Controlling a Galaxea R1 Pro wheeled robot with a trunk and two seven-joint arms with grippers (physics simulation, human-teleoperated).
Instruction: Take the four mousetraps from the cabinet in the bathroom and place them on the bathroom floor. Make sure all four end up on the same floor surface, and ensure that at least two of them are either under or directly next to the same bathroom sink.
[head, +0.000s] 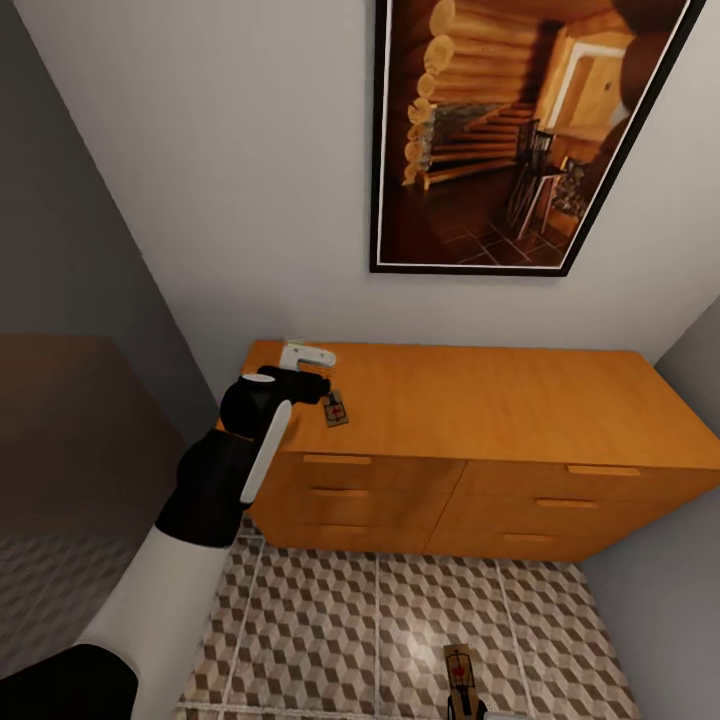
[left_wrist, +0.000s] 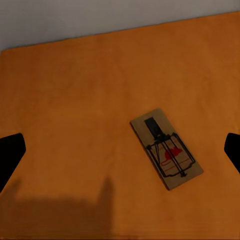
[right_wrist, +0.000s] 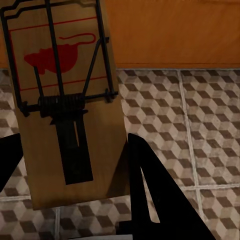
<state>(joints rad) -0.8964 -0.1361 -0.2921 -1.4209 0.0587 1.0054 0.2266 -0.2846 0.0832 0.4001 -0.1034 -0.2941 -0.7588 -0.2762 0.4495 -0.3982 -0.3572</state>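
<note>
One mousetrap lies flat on the left part of the orange-brown cabinet's top. My left gripper hovers just above and left of it, open; in the left wrist view the mousetrap sits between the spread fingertips, nearer the other one, untouched. A second mousetrap hangs high over the cube-patterned bathroom floor in front of the cabinet. My right gripper is shut on this mousetrap, a dark finger pressing each long edge. The sink is out of view.
The cabinet has several drawers with wooden bar handles. A framed picture hangs on the white wall above it. A dark partition closes in the left side, and a grey wall the right.
</note>
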